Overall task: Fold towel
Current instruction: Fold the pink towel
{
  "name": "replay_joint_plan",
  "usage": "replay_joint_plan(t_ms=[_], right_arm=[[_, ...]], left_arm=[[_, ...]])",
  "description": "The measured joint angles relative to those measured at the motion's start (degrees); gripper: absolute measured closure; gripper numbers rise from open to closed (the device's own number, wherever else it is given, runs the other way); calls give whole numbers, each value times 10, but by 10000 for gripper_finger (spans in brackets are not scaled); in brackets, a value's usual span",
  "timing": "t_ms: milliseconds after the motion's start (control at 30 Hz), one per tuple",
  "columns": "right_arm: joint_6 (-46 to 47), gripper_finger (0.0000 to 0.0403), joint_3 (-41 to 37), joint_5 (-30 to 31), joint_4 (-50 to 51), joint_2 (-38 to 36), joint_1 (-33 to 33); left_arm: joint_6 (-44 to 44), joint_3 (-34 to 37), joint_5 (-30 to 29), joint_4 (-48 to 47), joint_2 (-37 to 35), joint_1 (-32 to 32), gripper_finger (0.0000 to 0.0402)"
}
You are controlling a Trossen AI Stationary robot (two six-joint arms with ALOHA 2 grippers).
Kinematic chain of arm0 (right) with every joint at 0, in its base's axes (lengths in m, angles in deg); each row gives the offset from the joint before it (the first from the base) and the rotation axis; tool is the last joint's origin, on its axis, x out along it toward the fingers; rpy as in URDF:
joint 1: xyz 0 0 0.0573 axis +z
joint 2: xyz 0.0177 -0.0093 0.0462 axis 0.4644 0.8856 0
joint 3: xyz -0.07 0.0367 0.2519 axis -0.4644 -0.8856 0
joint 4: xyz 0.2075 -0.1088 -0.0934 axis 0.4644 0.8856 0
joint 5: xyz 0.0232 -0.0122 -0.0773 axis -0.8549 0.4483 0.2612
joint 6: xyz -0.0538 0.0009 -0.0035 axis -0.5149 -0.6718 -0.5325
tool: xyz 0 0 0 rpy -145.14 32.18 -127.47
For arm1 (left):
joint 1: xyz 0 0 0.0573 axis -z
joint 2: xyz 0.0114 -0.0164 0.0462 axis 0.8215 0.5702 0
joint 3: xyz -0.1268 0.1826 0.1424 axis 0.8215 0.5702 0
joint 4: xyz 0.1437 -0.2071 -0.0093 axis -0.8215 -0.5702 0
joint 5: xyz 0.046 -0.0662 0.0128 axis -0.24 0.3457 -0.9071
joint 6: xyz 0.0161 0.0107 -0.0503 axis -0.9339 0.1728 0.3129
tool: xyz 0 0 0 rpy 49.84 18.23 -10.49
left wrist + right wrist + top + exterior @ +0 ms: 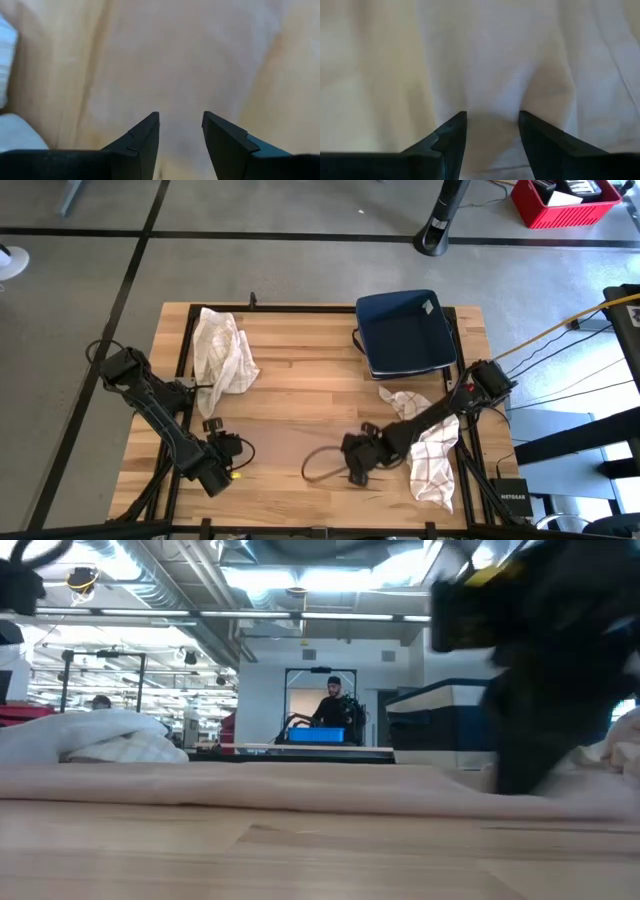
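High view: wooden butcher-block table [300,395] with a black frame; a crumpled white towel with faint checks [224,348] lies near the far left corner, and a second crumpled white checked towel [428,448] lies at the near right, under the right arm. A dark blue bin [405,332] sits at the far right of the table. The left gripper [222,470] is low at the near left edge, over the end of a flat pinkish cloth, apart from both towels. The right gripper [358,462] is near the table's middle front, just beside the second towel's edge, next to a dark looped cable [320,465]. Low view: blurred; a white mound of towel at left, a dark arm mass at right, a person standing far back in the room. Left wrist view: the two dark fingers [142,145] stand partly apart with a flat pinkish cloth between them, gripping nothing; a bit of white cloth at the frame edge. Right wrist view: the fingers [452,145] stand partly apart over white cloth; possibly touching it, but no fold is visibly pinched between them.
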Motion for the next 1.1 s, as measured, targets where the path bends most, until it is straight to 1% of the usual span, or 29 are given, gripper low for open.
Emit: replay_joint_plan(t_ms=[67, 133, 200, 233, 267, 333, 400, 433, 500, 567, 633, 800, 900, 1033, 1100], right_arm=[[0, 222, 26, -23, 21, 0, 13], [0, 222, 55, -33, 49, 0, 25], [-5, 222, 87, -31, 95, 0, 36], [-13, 222, 104, -28, 117, 0, 40], [-18, 222, 118, -18, 138, 0, 44], [-21, 222, 139, 32, 186, -1, 54], [-21, 222, 142, 97, 226, -1, 64], [-16, 222, 138, 118, 244, -1, 65], [0, 222, 119, 121, 257, -2, 63], [7, 222, 89, 98, 235, -3, 59], [10, 222, 50, 85, 192, -17, 53], [26, 222, -55, 87, 56, -98, 32], [46, 222, -117, 59, -30, -136, 17], [76, 222, -173, 47, -82, -140, 17], [85, 222, -191, 37, -127, -136, 18]], left_arm=[[-1, -16, 24, 2, -6, 5, 259], [-1, -31, 33, 3, -15, 11, 259], [-1, -48, 27, 1, -23, 17, 259], [-1, -55, 12, 2, -27, 18, 259], [-3, -61, -4, 5, -31, 20, 259], [-4, -66, -34, 5, -36, 21, 259], [-4, -64, -44, 0, -37, 21, 259], [-4, -61, -45, 0, -37, 21, 259], [-2, -49, -46, 6, -37, 21, 259], [3, -32, -46, 9, -37, 21, 259], [2, -20, -46, 16, -37, 21, 259], [-16, -2, -46, 47, -38, 15, 259], [-27, 2, -47, 58, -38, 8, 259], [-31, 3, -47, 66, -39, 0, 259], [-31, 3, -47, 66, -39, -2, 259]])
